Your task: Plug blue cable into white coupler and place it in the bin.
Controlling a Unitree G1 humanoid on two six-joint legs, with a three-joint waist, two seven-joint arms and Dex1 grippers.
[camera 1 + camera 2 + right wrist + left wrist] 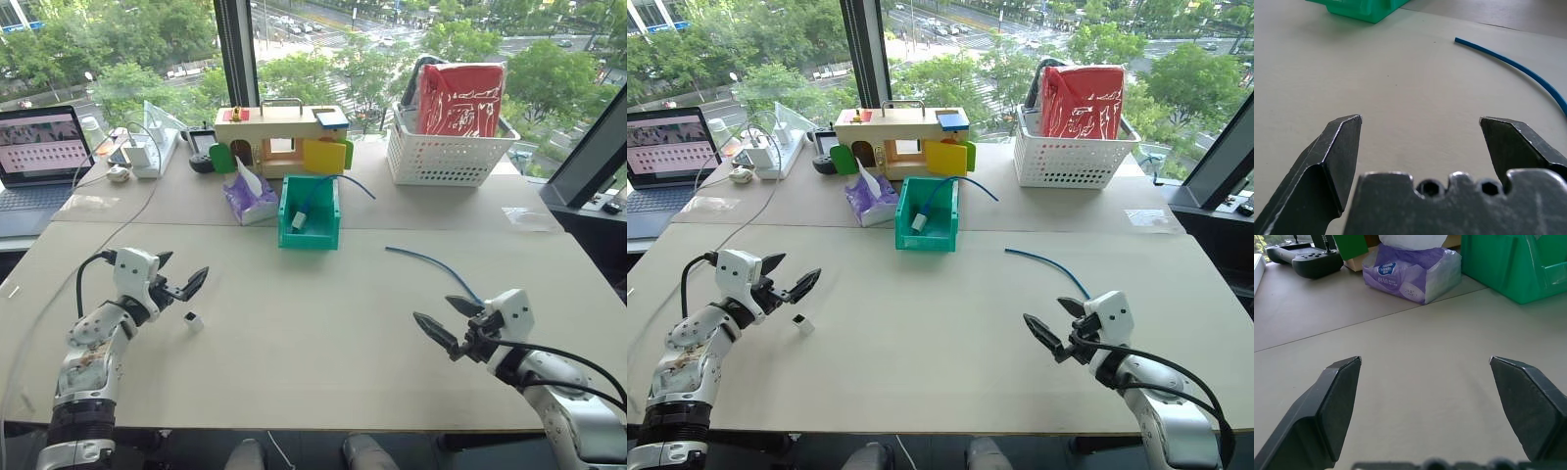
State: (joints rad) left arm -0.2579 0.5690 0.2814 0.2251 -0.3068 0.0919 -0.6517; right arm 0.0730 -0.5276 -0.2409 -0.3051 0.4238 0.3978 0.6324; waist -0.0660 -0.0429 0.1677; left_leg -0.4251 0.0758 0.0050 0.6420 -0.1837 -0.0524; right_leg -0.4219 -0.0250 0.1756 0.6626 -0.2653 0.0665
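Both pincers stood spread wide w/ nothing held. Left pincer (182, 285) hovered just beside the white coupler (194, 320), which sat loose on the surface (313, 343). Right pincer (449, 321) was near the blue cable (431, 263), which lay on the surface, well apart from the coupler. The bin (310, 213) sat farther back w/ another blue cable already inside. Judgement: step in hand = pick-up. Best approach: left drops squarely over coupler, socket left exposed; right grips cable near its plug end, which I couldn't make out.
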